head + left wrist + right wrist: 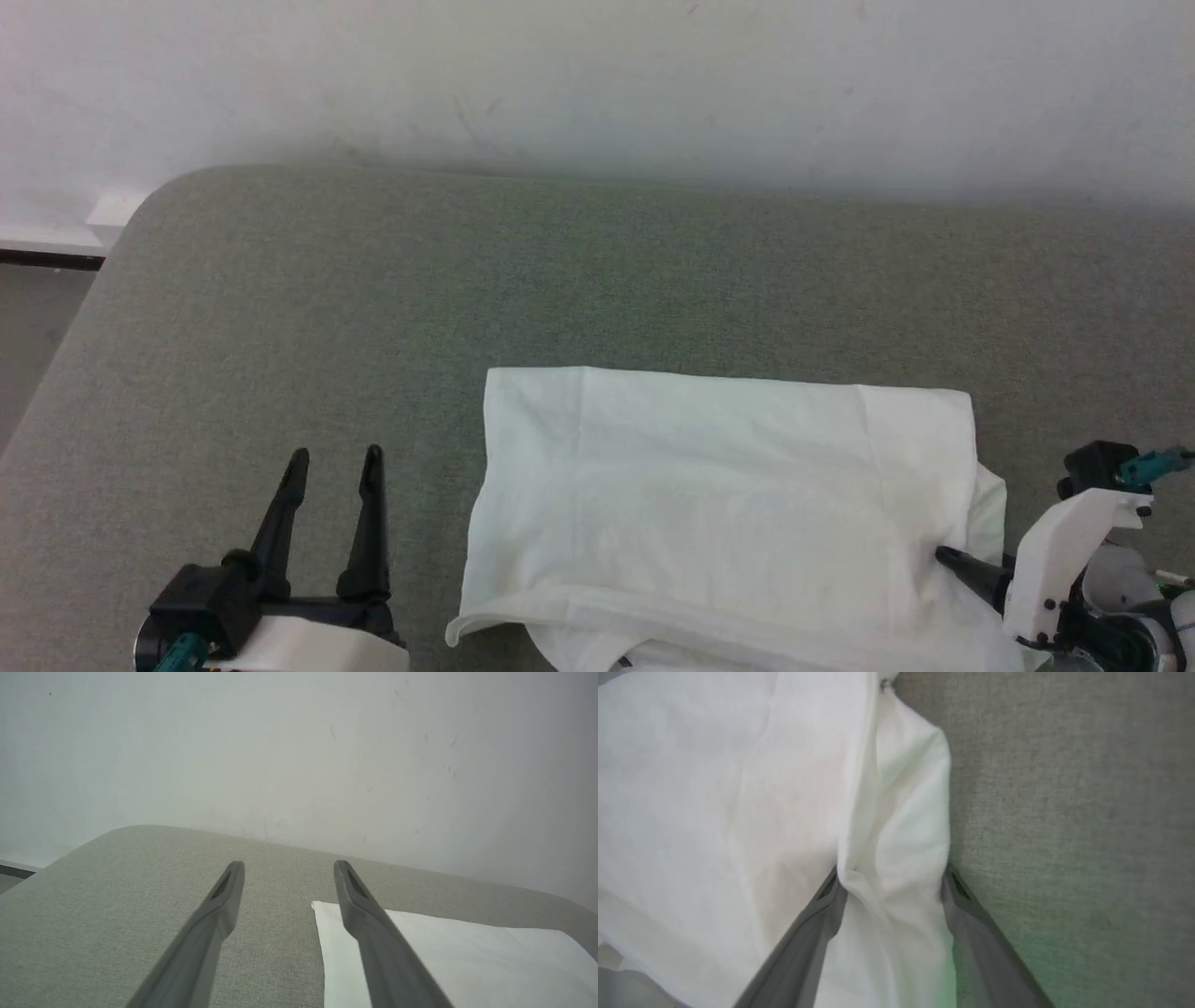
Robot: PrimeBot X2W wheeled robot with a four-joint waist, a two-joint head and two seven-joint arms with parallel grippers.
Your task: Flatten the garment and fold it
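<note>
The white garment [728,485] lies as a folded, roughly rectangular stack on the grey-green table [280,308], with loose layers bunched along its near edge. My left gripper [334,457] stands open over bare table to the left of the garment, holding nothing; in the left wrist view the garment's corner [444,961] lies just behind its right finger. My right gripper [889,877] is open at the garment's right edge, its two fingers straddling a raised fold of fabric [896,826]. In the head view one dark finger [966,571] rests on the cloth.
A white wall [597,75] rises directly behind the table. The table's rounded far-left corner [159,191] and left edge drop to the floor [37,336]. Bare table surface stretches behind and to the left of the garment.
</note>
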